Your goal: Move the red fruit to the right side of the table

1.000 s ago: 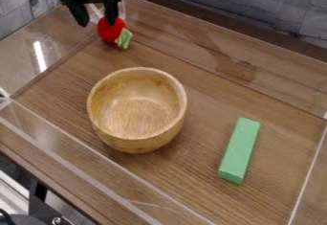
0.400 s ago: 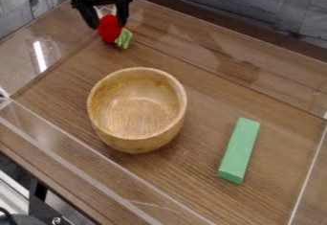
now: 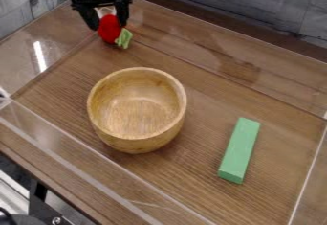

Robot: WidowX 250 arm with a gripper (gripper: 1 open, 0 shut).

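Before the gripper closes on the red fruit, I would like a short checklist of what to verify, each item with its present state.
1. Gripper jaws open: ok, they stand wide apart.
2. Gripper over the red fruit: ok, it hangs directly above it at the far left corner.
3. Fruit centred between the fingers: cannot tell, the view is too small.
4. Fruit lying free on the table: ok, nothing leans on it.
5. Way to the right side free: ok along the far edge; the wooden bowl and green block sit nearer the camera.
6. Fingers clear of the plastic wall: cannot tell.
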